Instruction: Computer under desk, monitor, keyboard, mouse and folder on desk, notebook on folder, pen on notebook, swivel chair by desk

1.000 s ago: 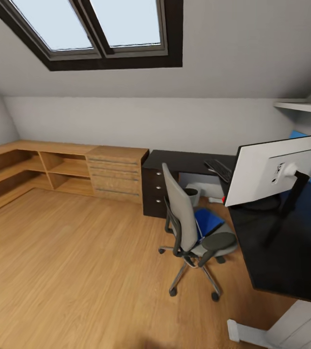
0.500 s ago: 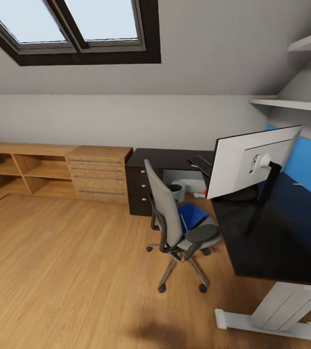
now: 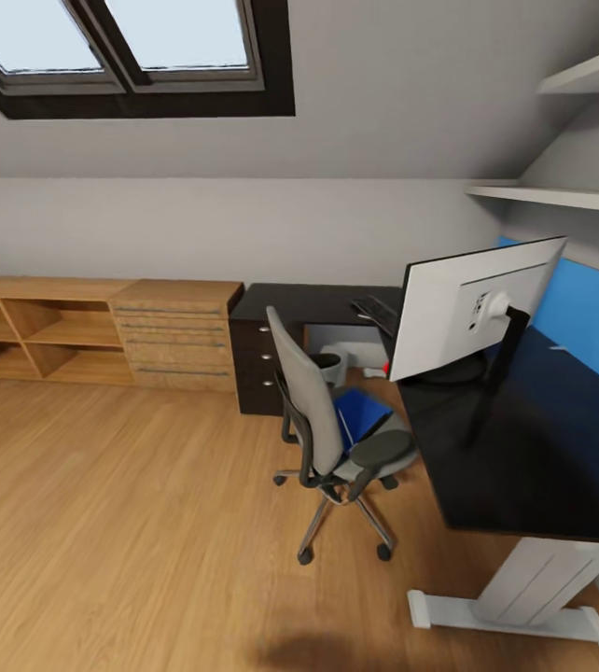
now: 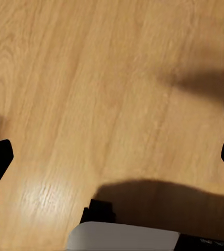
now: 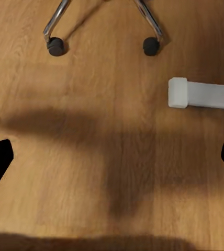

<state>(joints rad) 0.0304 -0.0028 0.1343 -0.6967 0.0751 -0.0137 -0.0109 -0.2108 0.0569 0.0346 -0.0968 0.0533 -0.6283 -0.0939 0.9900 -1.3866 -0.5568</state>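
Folder [image 3: 363,413], blue, lies on the swivel chair [image 3: 323,425] seat, chair drawn just beside the dark worktop [image 3: 523,457]. Monitor [image 3: 467,313] stands on that worktop; keyboard [image 3: 374,313] probably the dark slab behind it. Whole head view has slid leftward over the last second: camera swinging toward the desk, nothing itself moved. Approach under way, folder pickup next. Left end effector [image 4: 112,157] and right end effector [image 5: 112,157] both spread, empty, over floor [image 5: 91,157]. No legible writing anywhere.
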